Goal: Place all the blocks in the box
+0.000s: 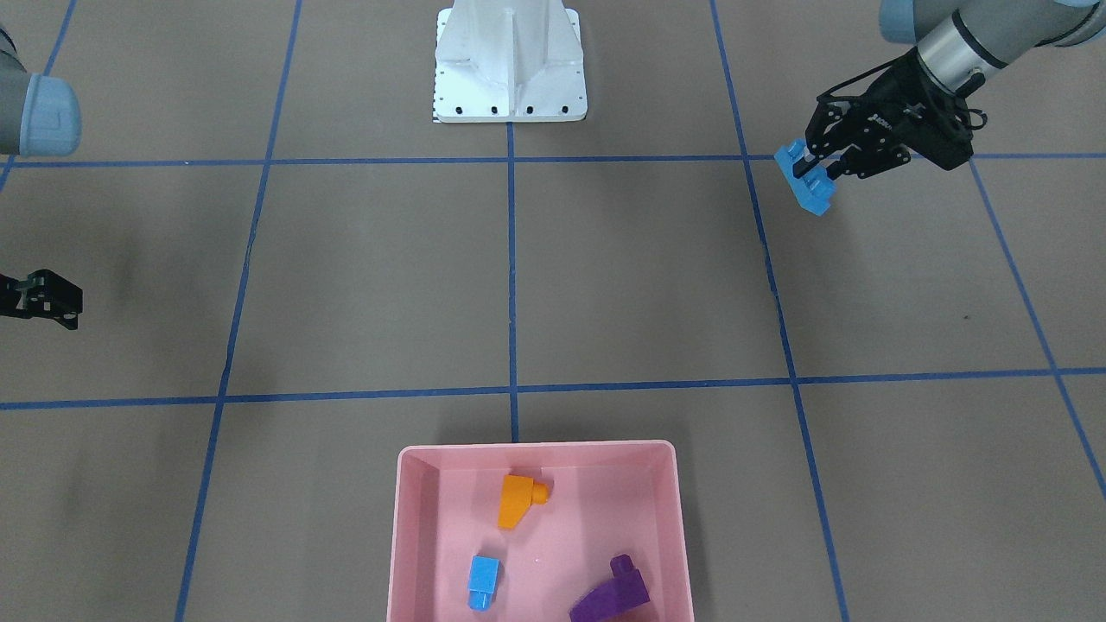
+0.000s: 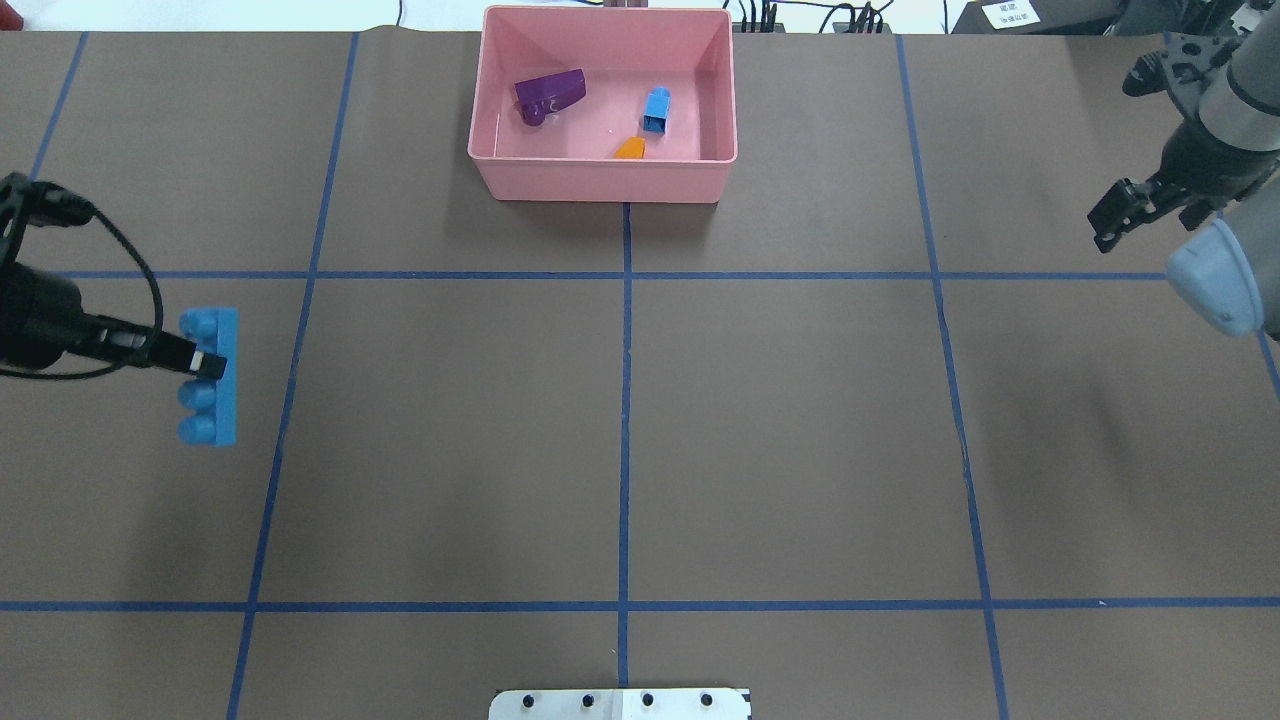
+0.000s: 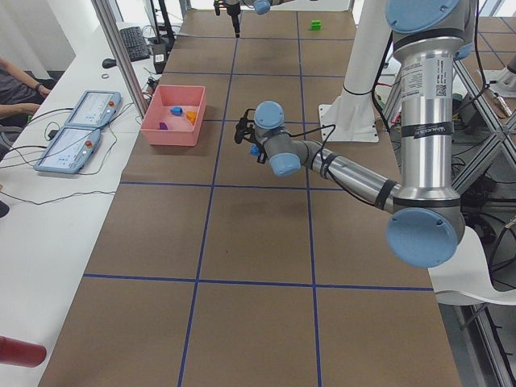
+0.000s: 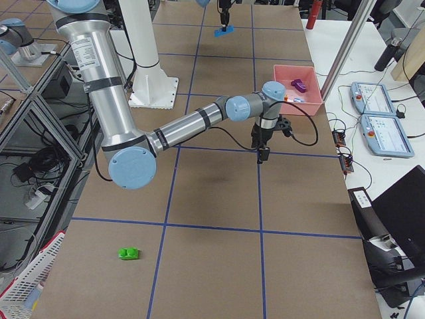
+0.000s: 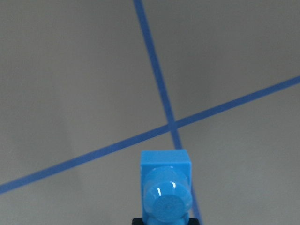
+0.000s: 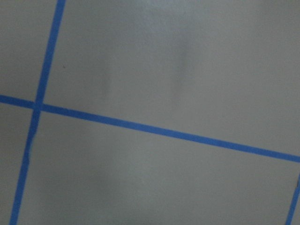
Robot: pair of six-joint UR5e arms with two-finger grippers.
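My left gripper (image 1: 815, 167) (image 2: 207, 362) is shut on the long blue bar (image 1: 804, 181) (image 2: 215, 385) (image 5: 165, 187), well above the table on my left side. Across the table, the pink box (image 1: 536, 447) (image 2: 600, 185) holds the orange block (image 1: 517, 501) (image 2: 630, 150), the small blue cube (image 1: 484, 583) (image 2: 656, 108) and the purple block (image 1: 612, 594) (image 2: 548, 93). My right gripper (image 1: 73, 307) (image 2: 1105, 232) hangs open and empty above bare table at the right. The green block (image 4: 128, 253) (image 3: 316, 25) lies far out on my right side.
The white base plate (image 1: 510, 60) (image 2: 620, 705) stands at the robot's edge of the table. Beyond the box is a desk with tablets (image 3: 85, 121) and a person's arm (image 3: 16, 81). Blue tape lines grid the brown tabletop.
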